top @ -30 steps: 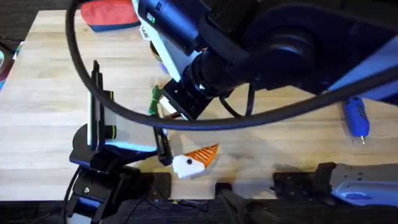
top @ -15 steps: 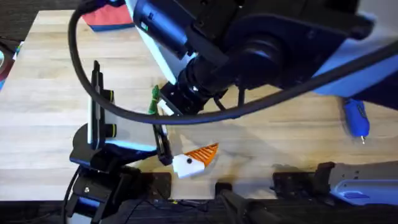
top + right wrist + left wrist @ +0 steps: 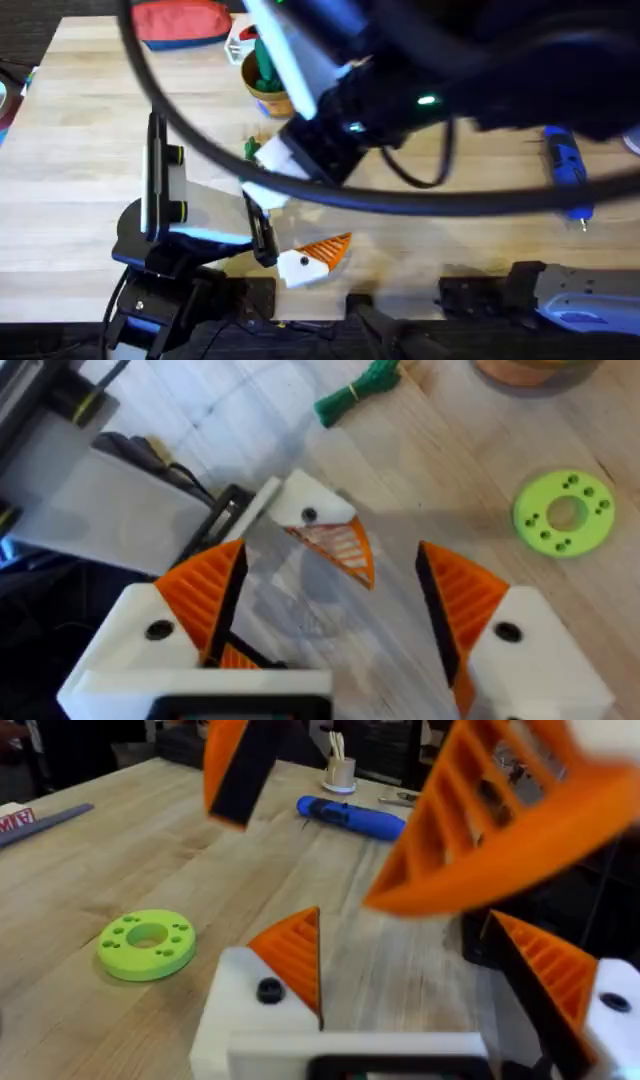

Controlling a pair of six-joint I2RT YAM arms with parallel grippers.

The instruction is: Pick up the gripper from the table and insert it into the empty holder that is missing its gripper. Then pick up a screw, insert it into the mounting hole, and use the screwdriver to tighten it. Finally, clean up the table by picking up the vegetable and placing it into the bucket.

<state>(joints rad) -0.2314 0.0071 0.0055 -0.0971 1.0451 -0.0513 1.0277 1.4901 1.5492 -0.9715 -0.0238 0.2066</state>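
Right gripper (image 3: 325,610): jaws apart, empty, above the mount (image 3: 322,525).
Left gripper (image 3: 400,980): jaws apart, empty.
Vegetable (image 3: 251,150): mid-table, uncollected.
Bucket (image 3: 266,85): toward far edge.
Screwdriver (image 3: 566,172): near right edge, idle.

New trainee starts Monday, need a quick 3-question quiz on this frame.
1. True or false: the screwdriver is held in a gripper.
2. Which of these lies on the table in the right wrist view? A) a green disc B) a red-handled screwdriver C) a yellow cup
3. Fill in: the vegetable is not yet in the bucket; it lies on the ____.

Key: 1 false, it lies on the table. 2 A. 3 table.
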